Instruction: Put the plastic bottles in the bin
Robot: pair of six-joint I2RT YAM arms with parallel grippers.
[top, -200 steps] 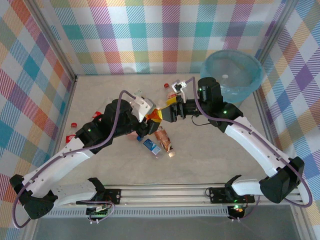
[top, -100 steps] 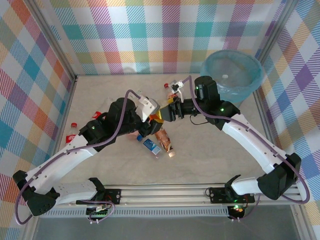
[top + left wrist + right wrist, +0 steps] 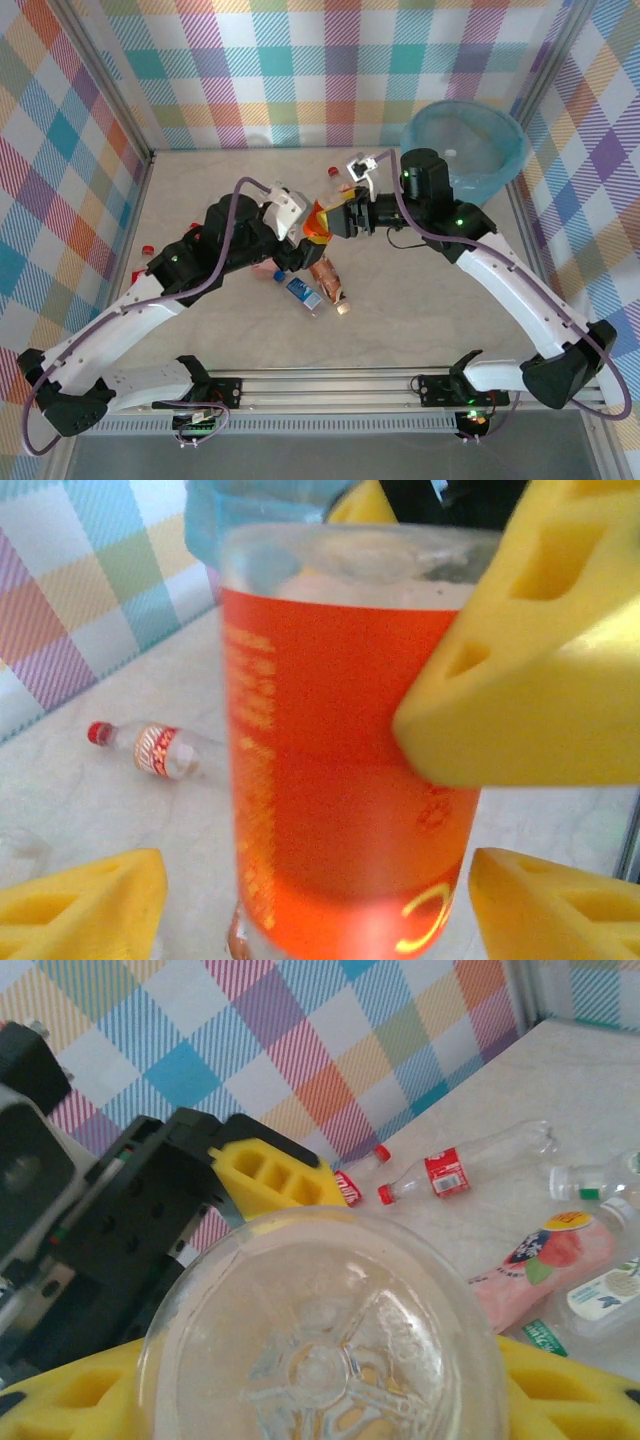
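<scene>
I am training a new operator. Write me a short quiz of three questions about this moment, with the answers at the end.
1. Multiple choice: which colour is the label of the gripped bottle? A blue, B orange, C pink.
2. True or false: the right claw holds it.
3. Short answer: in which corner of the table does the bin stand?
Key: 1 B; 2 true; 3 the far right corner.
</scene>
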